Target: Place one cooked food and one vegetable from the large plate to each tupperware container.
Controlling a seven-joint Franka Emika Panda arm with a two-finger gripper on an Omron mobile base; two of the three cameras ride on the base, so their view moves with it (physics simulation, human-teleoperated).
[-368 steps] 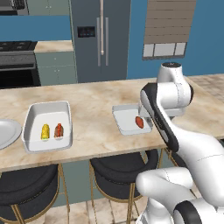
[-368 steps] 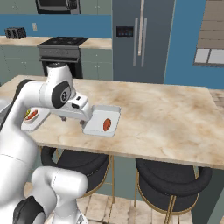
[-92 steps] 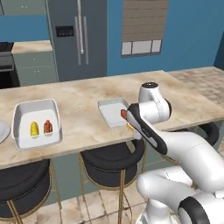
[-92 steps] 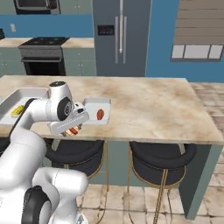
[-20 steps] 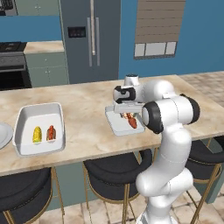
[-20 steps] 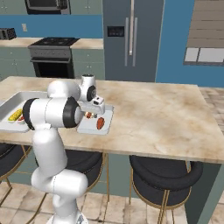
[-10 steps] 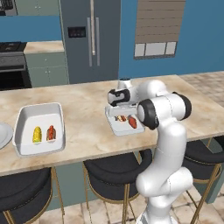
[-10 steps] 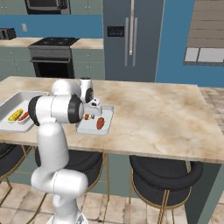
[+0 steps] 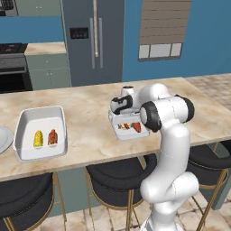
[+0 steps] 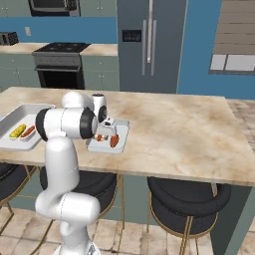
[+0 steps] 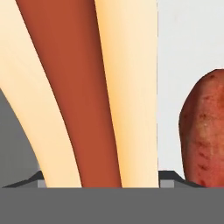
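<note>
Now the end effector [image 9: 121, 109] hangs low over the small tray [image 9: 113, 122], clamped on a hot dog [image 11: 87, 87] beside the sweet potato [image 11: 203, 131]; releasing it comes next.

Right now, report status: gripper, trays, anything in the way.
Gripper low over small tray, hot dog between its fingertips. Sweet potato alongside. Large tray holds corn and a hot dog. No obstruction seen.

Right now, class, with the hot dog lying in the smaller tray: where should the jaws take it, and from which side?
Take the hot dog at mid-length, from straight above, with the jaws closing across its narrow width on the two bun sides. It lies flat and long in the smaller tray, whose walls likely block a sideways approach. One jaw must fit the gap beside the sweet potato.
</note>
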